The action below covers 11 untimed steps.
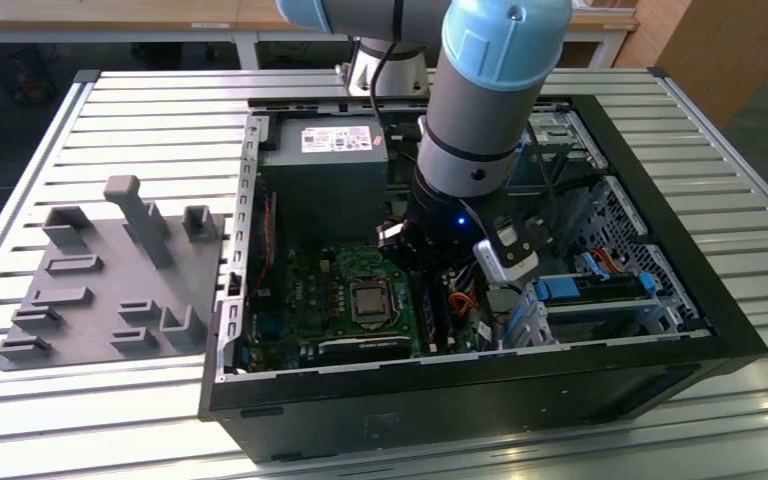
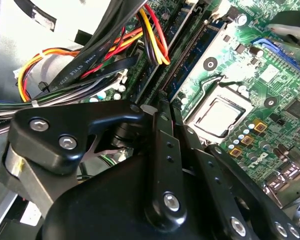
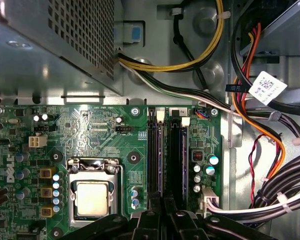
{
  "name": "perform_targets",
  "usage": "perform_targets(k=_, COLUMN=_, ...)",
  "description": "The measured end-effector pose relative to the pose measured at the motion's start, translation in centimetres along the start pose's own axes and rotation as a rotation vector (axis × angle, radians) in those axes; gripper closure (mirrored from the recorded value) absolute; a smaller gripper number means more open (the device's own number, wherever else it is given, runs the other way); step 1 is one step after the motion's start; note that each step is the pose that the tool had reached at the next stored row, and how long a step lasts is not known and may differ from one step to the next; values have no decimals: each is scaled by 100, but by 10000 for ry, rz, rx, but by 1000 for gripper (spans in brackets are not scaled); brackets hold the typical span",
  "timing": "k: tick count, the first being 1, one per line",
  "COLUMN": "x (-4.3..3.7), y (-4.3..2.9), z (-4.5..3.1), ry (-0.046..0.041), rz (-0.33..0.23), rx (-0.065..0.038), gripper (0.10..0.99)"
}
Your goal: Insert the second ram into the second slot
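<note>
The second ram (image 3: 159,150) shows edge-on in the first wrist view as a dark, narrow strip standing in its memory slot, just right of centre in the frame. It runs from a white latch (image 3: 160,116) down to the claw (image 3: 162,212) at the bottom edge. A neighbouring memory slot (image 3: 179,155) lies just beside it to the right, parallel, with its own white latch at the top.

The claw's fingers (image 3: 150,217) are drawn close together with only a sliver between them, in line with the stick's near end. I cannot tell whether they pinch the stick or merely bear on its top edge.

In the second wrist view the claw (image 2: 171,117) sits low in the frame over the same slots. The CPU socket (image 2: 217,115) lies to the right and a bundle of coloured power cables (image 2: 90,55) to the upper left.

In the exterior view the arm (image 1: 491,100) reaches down into the open computer case (image 1: 704,300), which lies on the slatted bench (image 1: 131,110). A grey fixture tray (image 1: 104,270) sits at the exterior view's left.

I judge the insertion step itself to be in hand, with the stick already lined up in its slot. Seating it calls for straight pressure along the slot, without tilt, until the latches close.
</note>
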State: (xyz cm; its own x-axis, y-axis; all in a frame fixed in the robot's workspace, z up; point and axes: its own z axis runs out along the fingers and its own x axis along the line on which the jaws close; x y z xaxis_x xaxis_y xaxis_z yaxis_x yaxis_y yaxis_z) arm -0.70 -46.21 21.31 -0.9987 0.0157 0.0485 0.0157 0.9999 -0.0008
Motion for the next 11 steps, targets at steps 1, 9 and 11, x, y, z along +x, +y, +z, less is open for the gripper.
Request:
perform_targets(k=1, x=0, y=0, z=0, ry=0, rz=0, rx=1, gripper=882)
perform_targets(k=9, x=1, y=0, z=-33, ry=-1, rz=0, rx=0, gripper=816)
perform_targets(k=11, x=3, y=0, z=-61, ry=-1, rz=1, rx=1, gripper=816)
